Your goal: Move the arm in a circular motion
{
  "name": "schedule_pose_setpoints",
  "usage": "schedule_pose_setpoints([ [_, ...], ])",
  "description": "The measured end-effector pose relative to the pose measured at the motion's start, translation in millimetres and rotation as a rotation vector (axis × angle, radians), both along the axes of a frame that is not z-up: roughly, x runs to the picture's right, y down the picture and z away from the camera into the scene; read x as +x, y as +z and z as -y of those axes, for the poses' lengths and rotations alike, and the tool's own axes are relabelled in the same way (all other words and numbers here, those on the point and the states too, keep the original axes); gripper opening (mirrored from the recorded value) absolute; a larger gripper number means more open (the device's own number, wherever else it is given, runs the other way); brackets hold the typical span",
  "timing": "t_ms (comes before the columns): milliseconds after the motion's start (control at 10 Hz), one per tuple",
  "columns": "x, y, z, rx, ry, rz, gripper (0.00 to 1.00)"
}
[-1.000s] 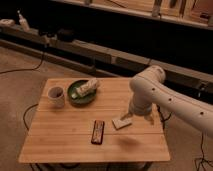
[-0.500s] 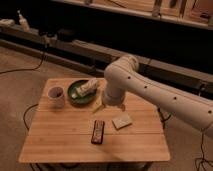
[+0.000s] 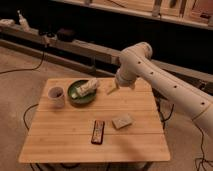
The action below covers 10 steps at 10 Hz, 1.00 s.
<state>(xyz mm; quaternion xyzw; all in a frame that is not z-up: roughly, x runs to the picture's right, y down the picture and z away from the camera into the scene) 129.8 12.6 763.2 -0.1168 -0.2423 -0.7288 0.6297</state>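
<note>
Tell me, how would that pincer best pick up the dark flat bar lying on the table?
Probably from straight above, gripping the dark bar across its narrow width near the middle: it lies flat, long and slim, with room along both long sides. The pincer hangs over the table's far edge, beside the green plate.

Looks down, fairly near, from 6 o'clock of the table (image 3: 142, 146), facing 12; catches the arm (image 3: 167, 86) at 3 o'clock, end effector (image 3: 112, 89) toward 12 o'clock.
</note>
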Motion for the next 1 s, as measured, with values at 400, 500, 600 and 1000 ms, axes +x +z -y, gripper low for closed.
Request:
schedule_pose_setpoints([
  [400, 106, -7.6, -62, -0.114, 0.122, -0.222, 0.8],
  [500, 103, -24.3, -86, -0.153, 0.143, -0.264, 0.8],
  [600, 93, -36.8, -99, -0.172, 0.146, -0.28, 0.8],
  [1000, -18, -97.7, -128, -0.234, 0.119, -0.196, 0.8],
])
